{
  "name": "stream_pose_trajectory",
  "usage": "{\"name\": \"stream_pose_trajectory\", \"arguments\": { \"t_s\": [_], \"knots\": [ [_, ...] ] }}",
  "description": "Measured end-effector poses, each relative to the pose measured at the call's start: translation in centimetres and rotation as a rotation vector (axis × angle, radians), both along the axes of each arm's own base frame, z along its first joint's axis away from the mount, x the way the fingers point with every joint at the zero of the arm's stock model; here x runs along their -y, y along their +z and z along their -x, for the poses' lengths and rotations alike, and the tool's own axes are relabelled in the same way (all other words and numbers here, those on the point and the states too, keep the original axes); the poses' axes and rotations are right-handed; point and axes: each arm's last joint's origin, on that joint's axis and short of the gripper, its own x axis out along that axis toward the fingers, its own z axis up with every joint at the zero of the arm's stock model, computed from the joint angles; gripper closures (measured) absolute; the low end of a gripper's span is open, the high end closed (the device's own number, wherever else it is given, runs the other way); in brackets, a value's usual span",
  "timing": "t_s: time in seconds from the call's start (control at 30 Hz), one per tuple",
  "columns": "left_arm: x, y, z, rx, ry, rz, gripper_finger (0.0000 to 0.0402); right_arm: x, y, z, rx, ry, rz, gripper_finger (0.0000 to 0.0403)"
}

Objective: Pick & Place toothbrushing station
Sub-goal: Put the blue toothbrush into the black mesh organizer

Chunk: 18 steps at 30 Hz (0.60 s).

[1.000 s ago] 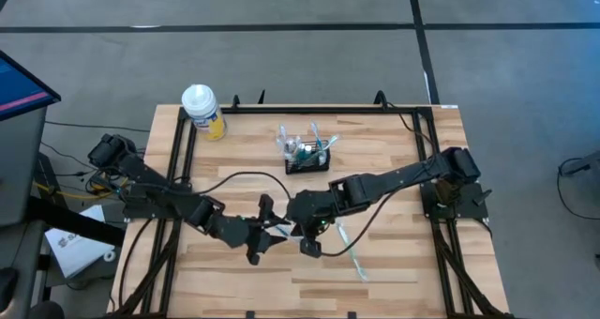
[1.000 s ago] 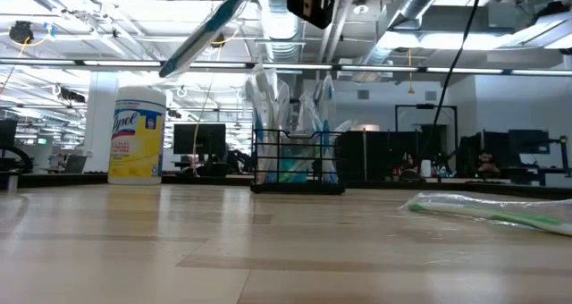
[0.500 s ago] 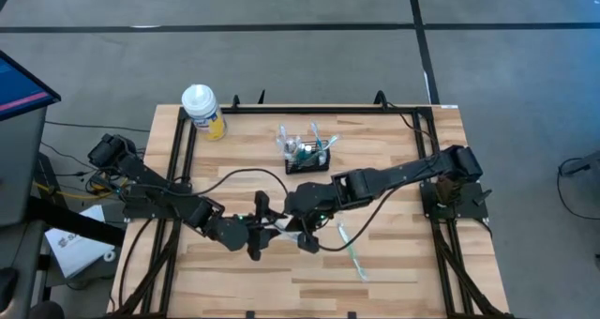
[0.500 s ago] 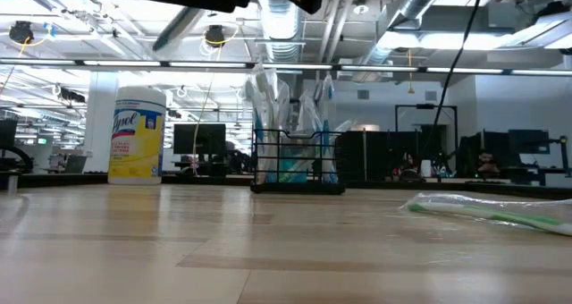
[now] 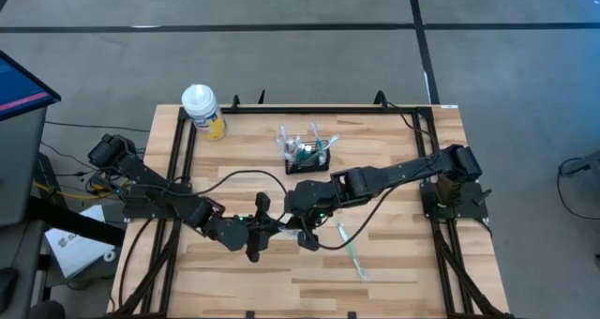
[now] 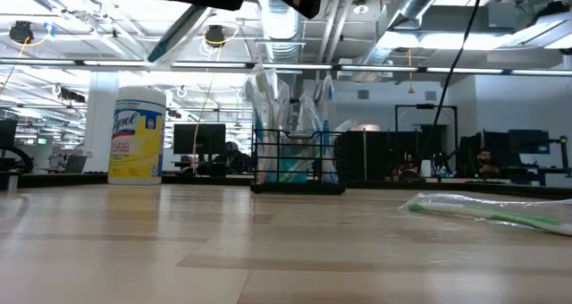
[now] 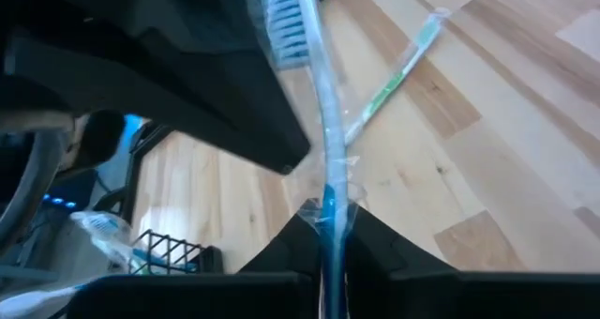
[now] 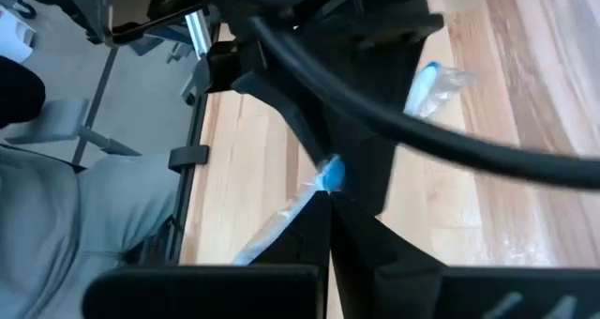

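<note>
1. Black wire mesh marks your toothbrushing station (image 5: pixel 307 157): it stands upright toward the far middle of the wooden surface (image 5: pixel 394 150), holding several wrapped brushes.
2. Your left claw (image 5: pixel 267 227) is pinched on a blue toothbrush (image 7: pixel 323 131) in clear wrap, raised above the surface near the middle.
3. Your right claw (image 5: pixel 305 233) meets it there, clamped narrow on the same brush's other end.
4. A green wrapped toothbrush (image 5: pixel 351 251) lies flat just right of both claws.
5. A white-capped yellow canister (image 5: pixel 202 110) stands at the far left corner.
</note>
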Motion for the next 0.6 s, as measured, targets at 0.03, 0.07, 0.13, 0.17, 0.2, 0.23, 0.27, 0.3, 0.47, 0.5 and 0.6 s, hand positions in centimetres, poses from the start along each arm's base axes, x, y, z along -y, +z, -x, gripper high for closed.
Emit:
{"name": "stream_pose_trajectory", "arguments": {
  "t_s": [0.03, 0.07, 0.13, 0.17, 0.2, 0.23, 0.27, 0.3, 0.47, 0.5, 0.6],
  "knots": [
    [0.0, 0.0, 0.0, -0.004, 0.000, -0.002, 0.0388, 0.0, 0.0, 0.0, 0.000, 0.005, 0.005, 0.0403],
    [0.0, -0.1, 0.0, -0.010, -0.002, -0.004, 0.0388, 0.0, 0.0, 0.0, 0.000, 0.006, 0.008, 0.0403],
    [-0.1, -0.2, 0.1, -0.021, -0.004, -0.007, 0.0389, 0.2, 0.1, 0.0, 0.002, 0.002, 0.008, 0.0403],
    [-0.1, -0.2, 0.1, -0.026, -0.005, -0.009, 0.0392, 0.3, 0.2, 0.1, 0.004, 0.006, 0.013, 0.0403],
    [-0.1, -0.2, 0.1, -0.029, -0.005, -0.010, 0.0392, 0.3, 0.4, 0.2, 0.012, 0.015, 0.020, 0.0402],
    [-0.1, -0.2, 0.1, -0.029, -0.005, -0.010, 0.0392, 0.3, 0.6, 0.3, 0.024, 0.027, 0.031, 0.0400],
    [-0.1, -0.2, 0.1, -0.029, -0.003, -0.007, 0.0392, 0.3, 0.9, 0.5, 0.035, 0.040, 0.044, 0.0396],
    [-0.1, -0.3, 0.1, -0.028, 0.000, -0.002, 0.0392, 0.4, 1.2, 0.7, 0.045, 0.050, 0.054, 0.0391],
    [-0.1, -0.3, 0.2, -0.026, 0.011, 0.019, 0.0392, 0.6, 2.7, 1.7, 0.069, 0.066, 0.069, 0.0352],
    [-0.1, -0.3, 0.2, -0.025, 0.014, 0.026, 0.0392, 0.6, 3.0, 2.0, 0.074, 0.070, 0.072, 0.0344],
    [-0.1, -0.3, 0.2, -0.022, 0.021, 0.039, 0.0392, 0.8, 3.7, 2.8, 0.079, 0.090, 0.095, 0.0328]
  ]
}}
